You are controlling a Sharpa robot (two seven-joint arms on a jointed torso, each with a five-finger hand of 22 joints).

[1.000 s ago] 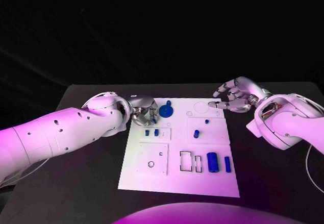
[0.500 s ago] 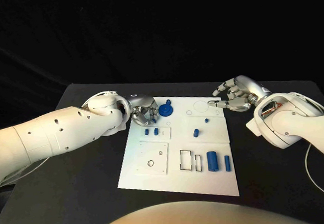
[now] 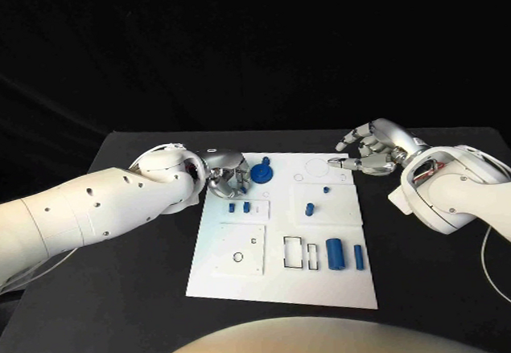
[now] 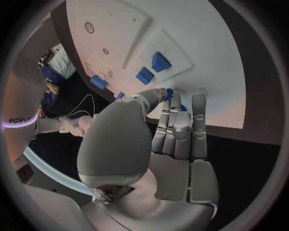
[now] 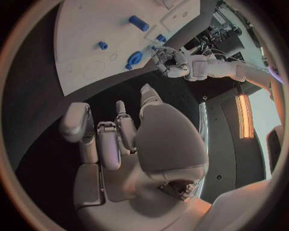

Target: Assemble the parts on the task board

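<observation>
Nothing has moved since a second ago, as far as I can see. My left hand (image 3: 224, 177) hovers over the task board's (image 3: 274, 284) far left edge, fingers together and fingertips above the board just beside the round blue part (image 3: 261, 174); whether it pinches anything I cannot tell. My right hand (image 3: 372, 150) hovers off the far right corner, fingers loosely curled, holding nothing.

Bright-lit table, black surround, fisheye-bent wrist views.

White screw-dotted arms (image 3: 83, 207); silver robot hands (image 3: 372, 152); thin cables.
</observation>
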